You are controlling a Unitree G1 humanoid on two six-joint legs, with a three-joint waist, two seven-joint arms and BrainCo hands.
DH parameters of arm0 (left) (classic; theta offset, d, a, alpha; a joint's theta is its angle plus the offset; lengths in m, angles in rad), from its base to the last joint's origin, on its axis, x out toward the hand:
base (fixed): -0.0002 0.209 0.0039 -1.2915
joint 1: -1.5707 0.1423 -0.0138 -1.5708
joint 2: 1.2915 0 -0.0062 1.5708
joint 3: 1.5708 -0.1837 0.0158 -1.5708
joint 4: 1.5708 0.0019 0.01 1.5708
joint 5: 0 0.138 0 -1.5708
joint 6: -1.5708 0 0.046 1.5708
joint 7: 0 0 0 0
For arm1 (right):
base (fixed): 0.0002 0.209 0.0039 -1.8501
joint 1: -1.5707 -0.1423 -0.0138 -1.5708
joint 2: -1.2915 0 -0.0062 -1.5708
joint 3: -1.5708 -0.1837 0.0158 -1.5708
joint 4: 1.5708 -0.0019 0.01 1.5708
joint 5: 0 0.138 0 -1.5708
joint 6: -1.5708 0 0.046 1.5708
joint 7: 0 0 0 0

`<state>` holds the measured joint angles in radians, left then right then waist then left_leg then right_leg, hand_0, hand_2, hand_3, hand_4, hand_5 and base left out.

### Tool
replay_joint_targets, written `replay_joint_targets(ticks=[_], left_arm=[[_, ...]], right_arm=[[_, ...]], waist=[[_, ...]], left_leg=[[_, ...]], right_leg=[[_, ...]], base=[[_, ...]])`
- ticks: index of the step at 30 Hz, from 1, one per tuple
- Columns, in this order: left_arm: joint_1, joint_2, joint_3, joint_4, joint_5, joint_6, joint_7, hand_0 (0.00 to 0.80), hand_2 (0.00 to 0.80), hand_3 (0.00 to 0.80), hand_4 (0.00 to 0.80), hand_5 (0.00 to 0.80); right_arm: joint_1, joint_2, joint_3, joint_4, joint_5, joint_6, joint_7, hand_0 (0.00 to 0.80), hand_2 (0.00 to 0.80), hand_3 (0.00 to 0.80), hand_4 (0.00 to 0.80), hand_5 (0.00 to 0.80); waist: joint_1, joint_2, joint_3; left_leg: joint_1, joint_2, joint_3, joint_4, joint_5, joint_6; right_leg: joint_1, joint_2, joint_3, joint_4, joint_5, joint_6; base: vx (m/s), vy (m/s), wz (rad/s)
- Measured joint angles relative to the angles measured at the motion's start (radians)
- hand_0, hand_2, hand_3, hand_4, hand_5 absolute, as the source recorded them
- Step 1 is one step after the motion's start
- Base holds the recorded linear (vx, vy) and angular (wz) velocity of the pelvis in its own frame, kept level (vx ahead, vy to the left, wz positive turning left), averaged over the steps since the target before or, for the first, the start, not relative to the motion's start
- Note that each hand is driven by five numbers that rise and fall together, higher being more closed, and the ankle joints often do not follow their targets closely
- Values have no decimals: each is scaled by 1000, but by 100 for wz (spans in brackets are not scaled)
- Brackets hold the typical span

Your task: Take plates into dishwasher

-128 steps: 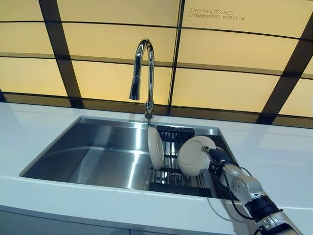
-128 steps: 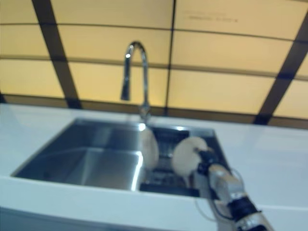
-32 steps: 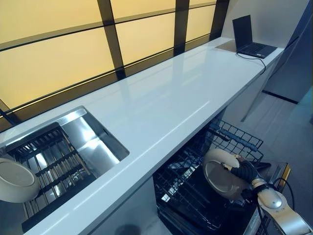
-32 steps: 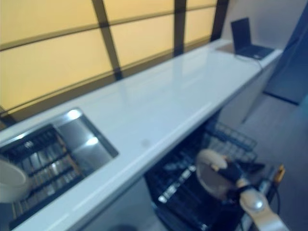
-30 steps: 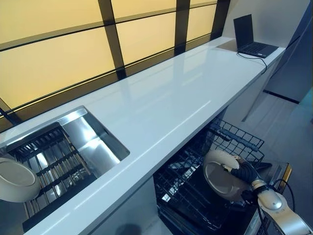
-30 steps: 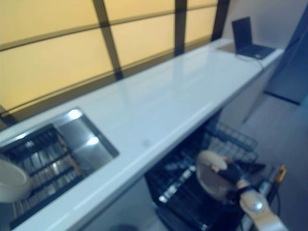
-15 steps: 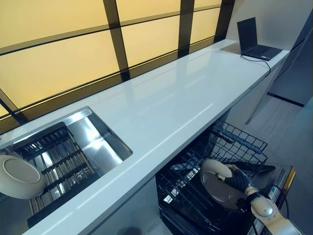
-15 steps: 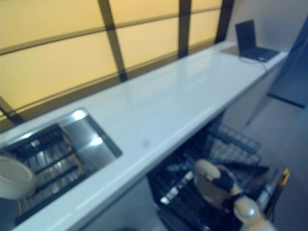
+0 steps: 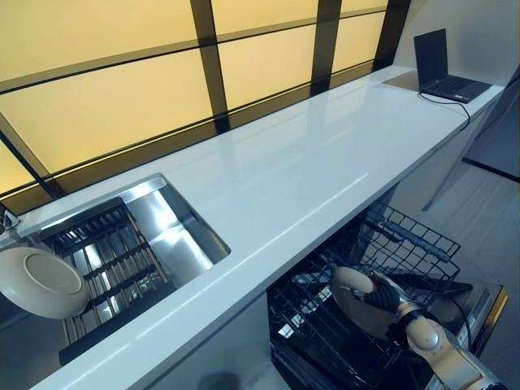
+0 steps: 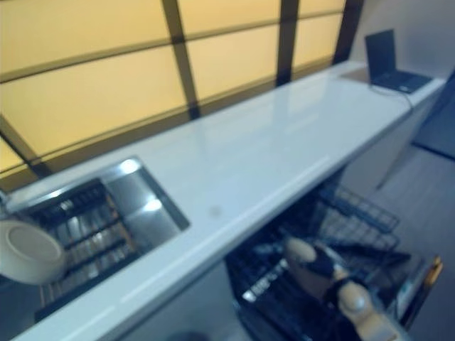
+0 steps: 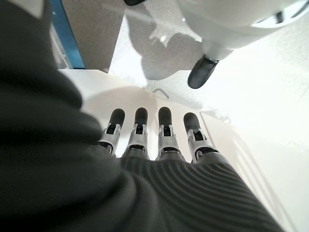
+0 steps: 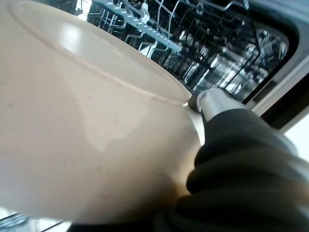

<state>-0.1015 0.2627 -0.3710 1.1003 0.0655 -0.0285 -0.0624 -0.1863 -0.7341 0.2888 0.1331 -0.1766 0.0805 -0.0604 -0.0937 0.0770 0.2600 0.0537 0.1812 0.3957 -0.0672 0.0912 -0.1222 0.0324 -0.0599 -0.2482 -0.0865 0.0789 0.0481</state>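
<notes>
My right hand [image 9: 385, 298] is shut on the rim of a cream plate [image 9: 355, 297], holding it on edge over the pulled-out black wire rack [image 9: 382, 252] of the open dishwasher under the counter. In the right wrist view the plate [image 12: 82, 121] fills most of the frame, with my thumb [image 12: 212, 99] on its rim and rack tines [image 12: 145, 29] just beyond. A second cream plate [image 9: 42, 282] stands in the black drying rack [image 9: 110, 260] in the sink at far left. My left hand [image 11: 149, 140] shows only in its own wrist view, fingers straight, holding nothing.
A long white counter [image 9: 309, 154] runs above the dishwasher, with an open laptop [image 9: 443, 69] at its far end. The steel sink [image 9: 175, 227] is set into the counter at left. Yellow window panels [image 9: 146, 89] back the counter.
The camera has swung slightly, shifting the scene right. My right hand has lowered the plate a little further toward the dishwasher rack.
</notes>
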Motion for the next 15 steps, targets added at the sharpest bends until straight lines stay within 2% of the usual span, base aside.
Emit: replay_joint_targets(ticks=[2, 15], left_arm=[[0, 1, 0, -5, 0, 2, -7, 0, 0, 0, 0, 0], [-8, 4, -1, -25, 31, 9, -25, 0, 0, 0, 0, 0]], right_arm=[[-11, 0, 2, 8, -6, 6, 0, 800, 800, 800, 800, 800], [-79, 33, 74, 173, -30, 63, -26, 800, 800, 800, 800, 800]], waist=[[2, 0, 0], [30, -3, 2]], left_leg=[[-11, -1, -14, 2, 2, 1], [-14, -1, -22, 2, 4, 1]], right_leg=[[0, -1, -11, 0, -1, 0], [0, -1, -19, 0, -1, 0]], base=[[12, -21, 16], [1, -2, 1]])
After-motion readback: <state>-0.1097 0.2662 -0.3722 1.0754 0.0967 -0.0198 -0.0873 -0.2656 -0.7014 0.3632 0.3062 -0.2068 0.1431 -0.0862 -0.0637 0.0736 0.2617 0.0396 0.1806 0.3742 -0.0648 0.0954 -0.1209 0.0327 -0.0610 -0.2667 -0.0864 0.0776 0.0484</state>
